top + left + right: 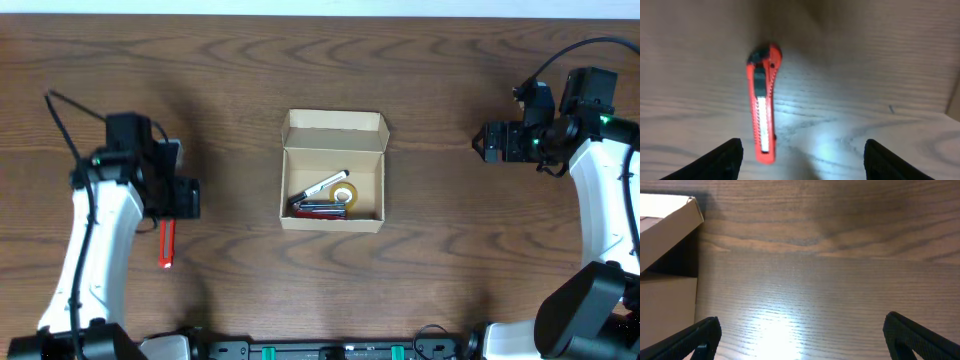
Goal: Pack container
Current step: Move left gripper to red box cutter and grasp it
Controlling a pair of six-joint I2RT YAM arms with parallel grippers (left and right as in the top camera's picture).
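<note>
The tan cardboard container [334,170] stands open at the table's middle, its flap lid folded back; inside lie markers [318,190] and a tape roll [343,196]. Its corner shows in the right wrist view [667,255]. A red utility knife [166,243] lies on the table at the left; in the left wrist view [763,100] it lies just ahead of the jaws, nearer the left finger. My left gripper [800,160] is open and empty above the knife. My right gripper [802,335] is open and empty over bare table, far right of the container.
The wooden table [450,250] stretches around the container. The arm bases stand at the front edge.
</note>
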